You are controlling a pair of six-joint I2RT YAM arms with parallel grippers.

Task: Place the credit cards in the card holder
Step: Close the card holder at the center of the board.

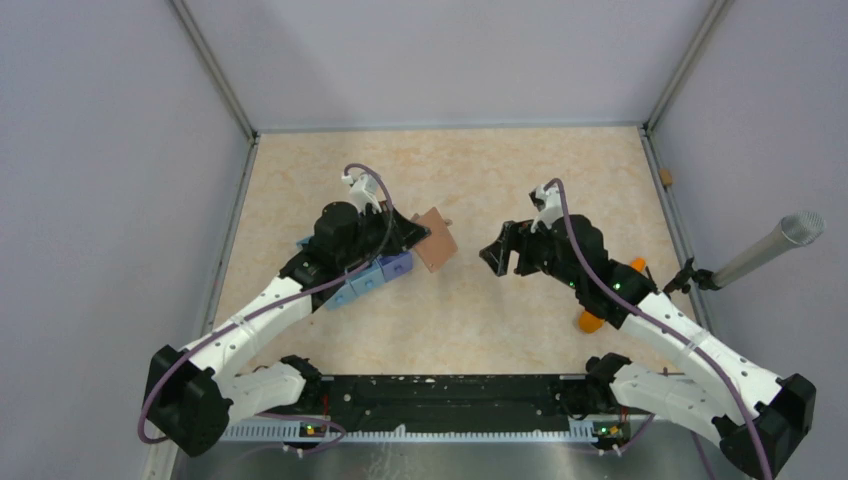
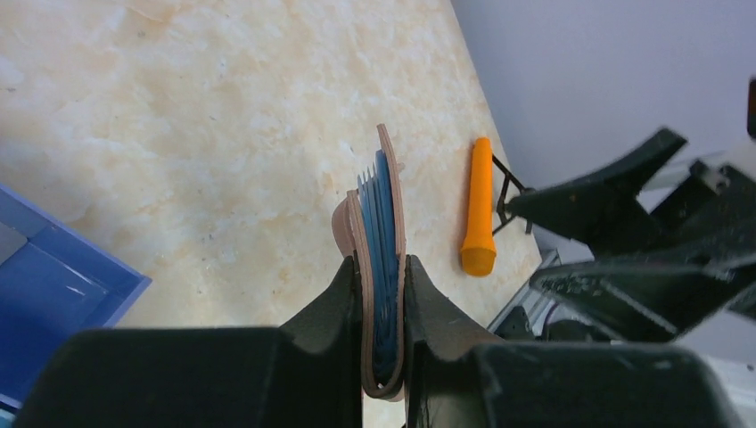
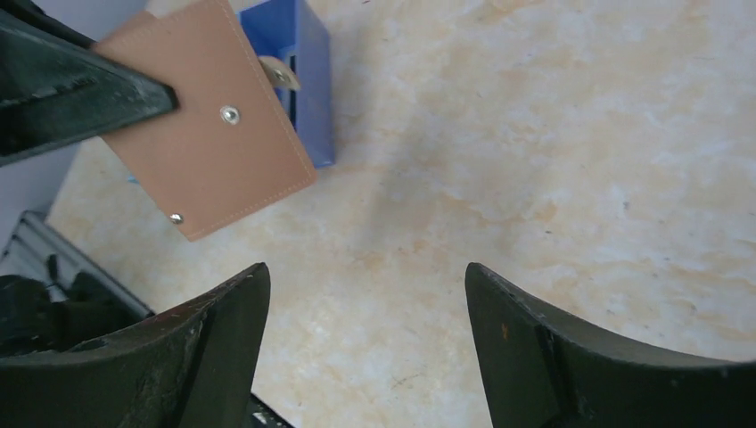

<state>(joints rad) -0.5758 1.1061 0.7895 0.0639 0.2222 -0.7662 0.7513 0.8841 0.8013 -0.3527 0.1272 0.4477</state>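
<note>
- The left arm (image 1: 262, 308) reaches over the blue box (image 1: 366, 279) towards the middle of the bench (image 1: 480, 170) — its jaws are clamped on the card holder (image 2: 398, 223), one finger pressed against each outer face.
- The card holder is brown, held on edge and clear of the bench; from the top view it sticks out past the left jaws towards the right arm (image 1: 680, 330).
- In the left wrist view it is seen edge-on, its two leather walls standing slightly apart at the top.
- The credit cards (image 2: 382, 234) sit between those walls, a stack of thin blue edges fanned a little at the top. I cannot tell how many there are, nor make out any other colour among them.
- The right wrist view shows one flat brown face of the card holder with two small metal studs, and a little tab at its upper edge.
- The right jaws stand wide open with nothing between them — only bare bench shows below.
- They face the card holder, near it but apart.
- An orange stick-shaped object (image 1: 592, 320) lies on the bench beside the right arm.
</note>
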